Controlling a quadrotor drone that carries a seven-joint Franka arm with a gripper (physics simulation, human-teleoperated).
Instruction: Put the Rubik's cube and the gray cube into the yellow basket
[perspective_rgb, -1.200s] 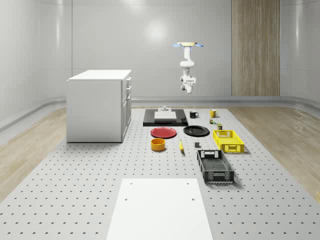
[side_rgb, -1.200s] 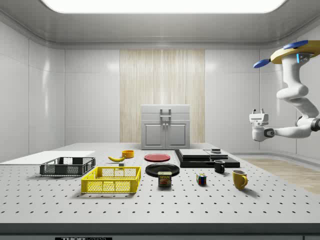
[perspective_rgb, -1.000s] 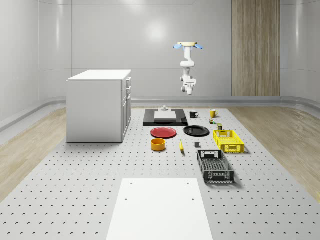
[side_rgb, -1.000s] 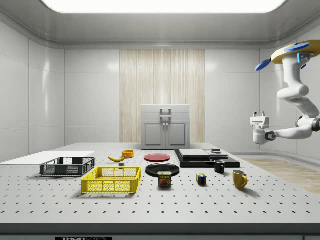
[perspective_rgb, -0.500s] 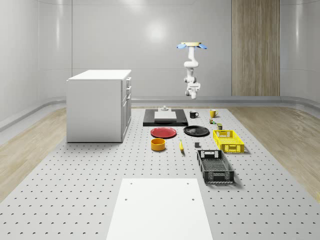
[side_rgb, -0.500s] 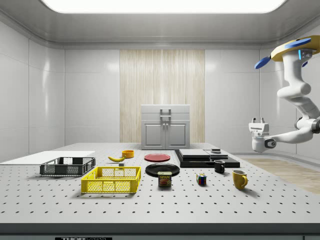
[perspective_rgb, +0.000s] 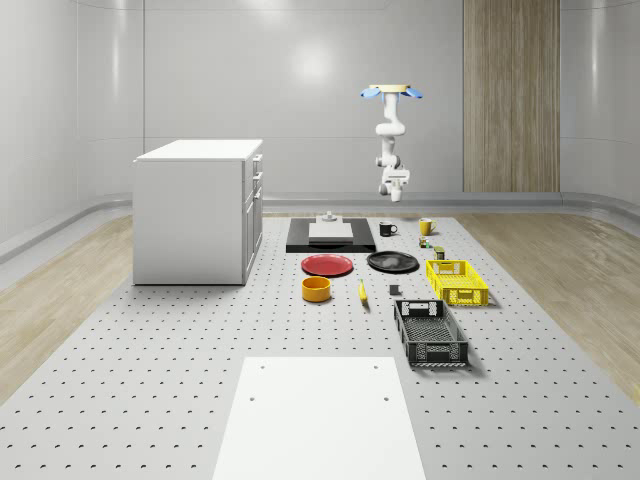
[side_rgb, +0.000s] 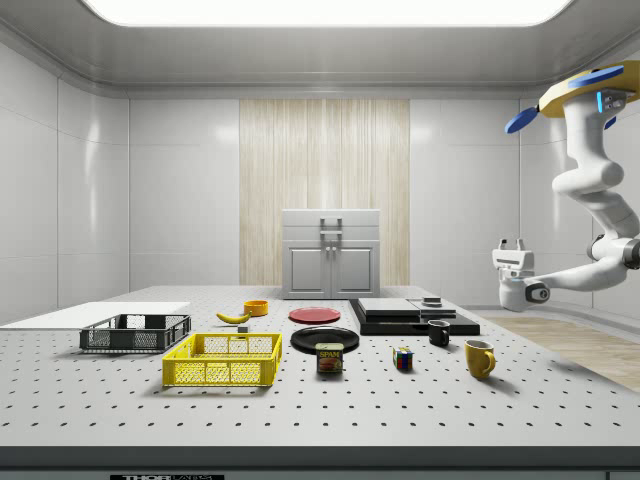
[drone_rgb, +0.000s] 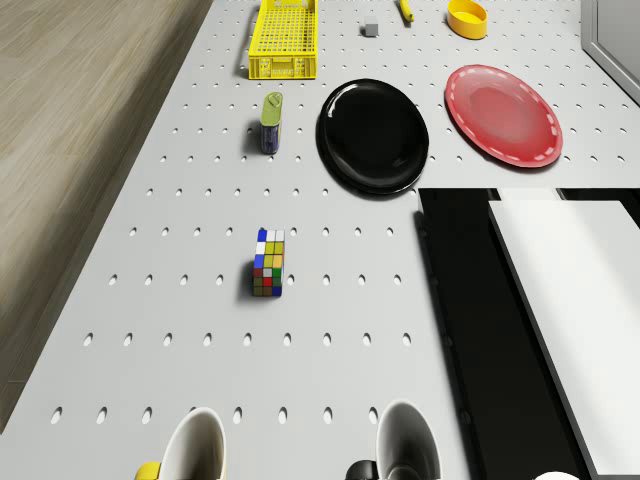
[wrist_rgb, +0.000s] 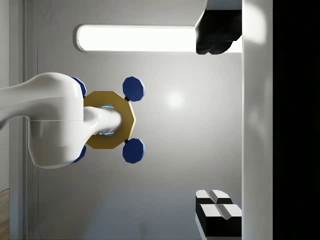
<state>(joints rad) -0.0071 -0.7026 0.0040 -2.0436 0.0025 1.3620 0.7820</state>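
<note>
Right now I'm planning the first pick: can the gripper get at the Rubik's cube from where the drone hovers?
Probably not yet. The gripper points upward, well above the table, and the drone hovers beyond the mugs. The Rubik's cube stands alone with open table around it, so nothing blocks a descent.

Rubik's cube (drone_rgb: 268, 263) between can (drone_rgb: 271, 122) and mugs (drone_rgb: 193, 447)

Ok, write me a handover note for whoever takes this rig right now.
Gripper: fingers open, holding nothing, up in the air.
Drone: hovers high at the side view's right, beyond the yellow mug.
Rubik's cube: on the table, away from the yellow basket.
Gray cube: on the table beside the basket, outside it.
Done: nothing.
Left: pick up both cubes and drop them in.
</note>
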